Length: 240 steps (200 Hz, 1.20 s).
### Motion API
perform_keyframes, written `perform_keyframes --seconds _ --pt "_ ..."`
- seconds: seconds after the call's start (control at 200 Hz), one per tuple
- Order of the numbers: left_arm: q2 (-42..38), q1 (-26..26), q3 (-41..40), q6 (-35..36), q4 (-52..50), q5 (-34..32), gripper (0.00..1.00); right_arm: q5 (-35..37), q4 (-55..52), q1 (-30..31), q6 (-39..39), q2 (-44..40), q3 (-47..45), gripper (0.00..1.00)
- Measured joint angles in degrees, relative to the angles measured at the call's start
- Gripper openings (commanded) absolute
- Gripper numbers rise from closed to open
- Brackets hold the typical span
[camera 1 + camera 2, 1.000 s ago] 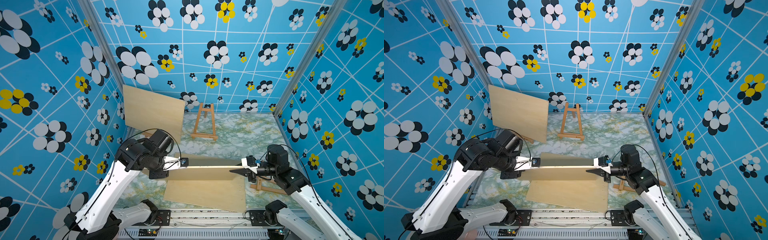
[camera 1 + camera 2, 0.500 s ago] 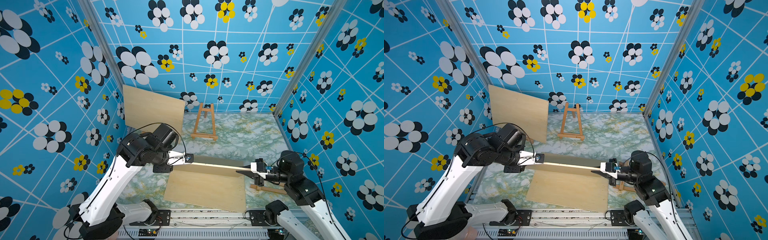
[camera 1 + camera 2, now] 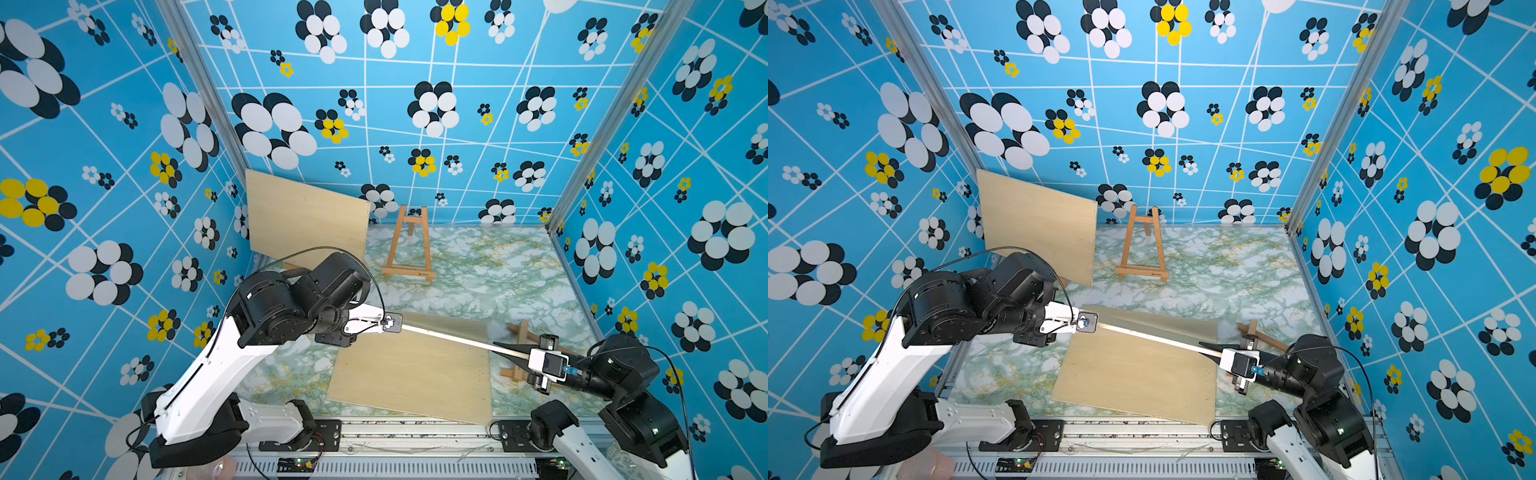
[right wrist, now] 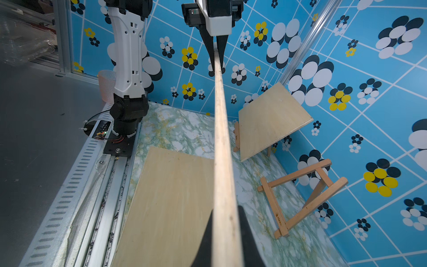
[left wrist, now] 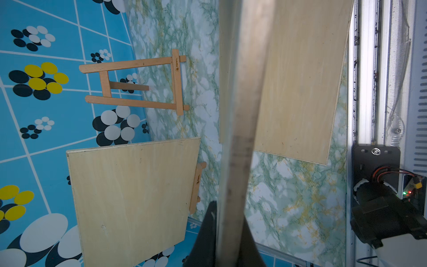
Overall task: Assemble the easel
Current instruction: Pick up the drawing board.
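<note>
A thin plywood board (image 3: 457, 340) (image 3: 1154, 338) hangs edge-up above the table, carried between both arms. My left gripper (image 3: 392, 324) (image 3: 1088, 322) (image 5: 228, 215) is shut on its left end. My right gripper (image 3: 505, 348) (image 3: 1206, 347) (image 4: 226, 212) is shut on its right end, which sits lower. The board's edge (image 5: 245, 115) (image 4: 221, 138) runs straight out from both wrist views. An empty wooden easel (image 3: 409, 249) (image 3: 1142, 245) (image 5: 138, 83) (image 4: 305, 196) stands at the back middle. A folded easel (image 3: 519, 332) (image 3: 1254, 330) lies under my right gripper.
A second board (image 3: 411, 378) (image 3: 1138, 374) (image 5: 300, 81) (image 4: 168, 203) lies flat at the table's front. A third board (image 3: 307, 220) (image 3: 1038, 224) (image 5: 131, 196) (image 4: 270, 120) leans on an easel at the back left. Patterned walls close in three sides.
Both arms have carried the held board to the right. Its right end has risen and come nearer the front as the right arm drew back.
</note>
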Motion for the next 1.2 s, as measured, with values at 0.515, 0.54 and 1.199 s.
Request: perform_keyframes --seconds 0.515,0.54,1.199 --pt "3.82 1.88 -0.46 12.79 14.67 -7.28 0.0 11.13 5.16 0.09 -5.09 -1.64 -1.03 0.0" --pt "4.37 2.19 -0.42 13.18 15.3 -7.5 0.0 11.65 5.35 0.09 -5.33 -1.49 -1.14 0.0" --pt "16.79 9.57 3.17 19.21 25.11 -7.26 0.0 22.86 7.48 0.04 -9.66 4.48 -1.99 0.0"
